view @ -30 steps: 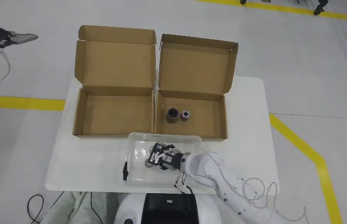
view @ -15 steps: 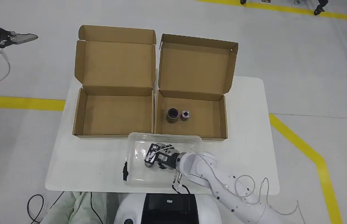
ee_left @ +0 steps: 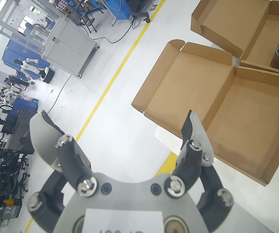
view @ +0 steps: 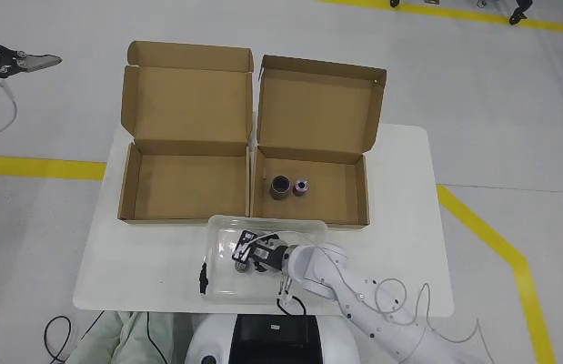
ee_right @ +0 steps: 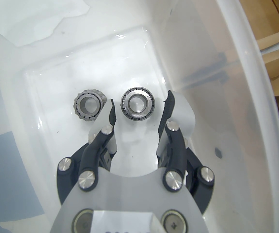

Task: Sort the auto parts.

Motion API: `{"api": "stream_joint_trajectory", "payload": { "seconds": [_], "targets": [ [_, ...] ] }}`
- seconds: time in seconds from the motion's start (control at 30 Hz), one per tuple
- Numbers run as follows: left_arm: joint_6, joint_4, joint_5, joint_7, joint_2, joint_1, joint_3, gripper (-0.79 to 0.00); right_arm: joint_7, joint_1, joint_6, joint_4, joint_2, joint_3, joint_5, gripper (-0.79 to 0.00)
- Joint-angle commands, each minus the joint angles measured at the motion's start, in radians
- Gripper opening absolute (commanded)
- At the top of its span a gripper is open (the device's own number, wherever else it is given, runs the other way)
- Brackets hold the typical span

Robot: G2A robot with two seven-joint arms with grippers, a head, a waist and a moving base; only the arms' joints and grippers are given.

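A clear plastic bin (view: 217, 273) stands at the 6 o'clock edge of the white table (view: 399, 182). The right gripper (ee_right: 140, 105) is down inside this bin. Its jaws are spread apart and hold nothing. One metal bearing ring (ee_right: 137, 106) lies on the bin floor between the two fingertips, with a small gap on each side. A second bearing ring (ee_right: 88, 105) lies just beside it, outside one finger (ee_right: 107, 115).

Two open cardboard boxes stand side by side toward 12 o'clock from the bin, with their lids folded back. The left box (view: 185, 187) lies at about 11 o'clock from the bin. The right box (view: 308, 187) lies at about 1 o'clock and holds a dark sleeve (view: 280, 187) and a smaller metal bushing (view: 302, 187). Both parts stand upright and just beside each other.

The left gripper (ee_left: 117, 117) hangs over the floor off the 9 o'clock side of the table. Its jaws are wide apart and it holds nothing.

Each gripper carries a white label on its base, but the label is cut off at the picture's edge and its writing cannot be read.
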State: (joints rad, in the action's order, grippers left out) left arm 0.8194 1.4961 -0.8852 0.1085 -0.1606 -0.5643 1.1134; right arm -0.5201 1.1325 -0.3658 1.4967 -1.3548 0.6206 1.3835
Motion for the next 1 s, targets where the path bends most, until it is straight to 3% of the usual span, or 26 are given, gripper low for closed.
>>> {"api": "stream_joint_trajectory", "payload": {
  "seconds": [0.0, 0.2, 0.33, 0.77, 0.97],
  "targets": [
    [0.000, 0.000, 0.000, 0.000, 0.000, 0.000, 0.000, 0.000, 0.004, -0.003, 0.000, -0.007, -0.003, -0.004, -0.002, -0.413],
    [0.000, 0.000, 0.000, 0.000, 0.000, 0.000, 0.000, 0.000, 0.010, -0.007, 0.003, -0.021, -0.010, -0.010, 0.006, -0.443],
    [0.000, 0.000, 0.000, 0.000, 0.000, 0.000, 0.000, 0.000, 0.013, -0.004, 0.005, -0.019, -0.012, -0.010, 0.023, -0.785],
    [0.000, 0.000, 0.000, 0.000, 0.000, 0.000, 0.000, 0.000, 0.066, 0.017, 0.005, 0.017, -0.007, 0.015, 0.068, -0.785],
    [0.000, 0.000, 0.000, 0.000, 0.000, 0.000, 0.000, 0.000, 0.158, 0.040, -0.045, 0.027, 0.002, 0.049, 0.030, -0.785]
  ]
}}
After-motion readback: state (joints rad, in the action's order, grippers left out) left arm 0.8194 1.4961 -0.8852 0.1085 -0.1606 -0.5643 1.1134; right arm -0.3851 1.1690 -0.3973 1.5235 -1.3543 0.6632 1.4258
